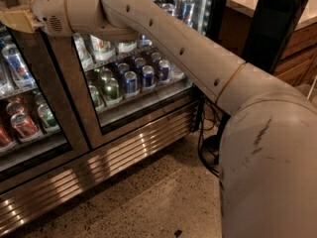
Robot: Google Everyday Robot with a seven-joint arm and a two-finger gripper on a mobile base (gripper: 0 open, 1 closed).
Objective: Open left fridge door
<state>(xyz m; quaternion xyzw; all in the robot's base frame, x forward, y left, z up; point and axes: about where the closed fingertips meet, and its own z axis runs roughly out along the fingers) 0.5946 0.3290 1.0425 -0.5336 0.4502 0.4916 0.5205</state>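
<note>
The left fridge door (52, 90) is a glass door in a bronze-brown metal frame at the far left, and it stands shut. Behind its glass are red, green and blue cans (25, 123). My gripper (14, 20) is at the top left, at the upper part of this door's frame, at the end of my long beige arm (163, 38). Its tip runs to the picture's edge. The twin right door (133, 76) shows silver-blue cans and a white light strip (199, 4).
A ribbed metal grille (99, 165) runs along the fridge base. Black cables (205, 138) hang at the fridge's right corner. A tall black upright object (275, 26) and a wooden counter (302, 43) stand at the right. My body (267, 172) fills the lower right. The floor (148, 202) is speckled.
</note>
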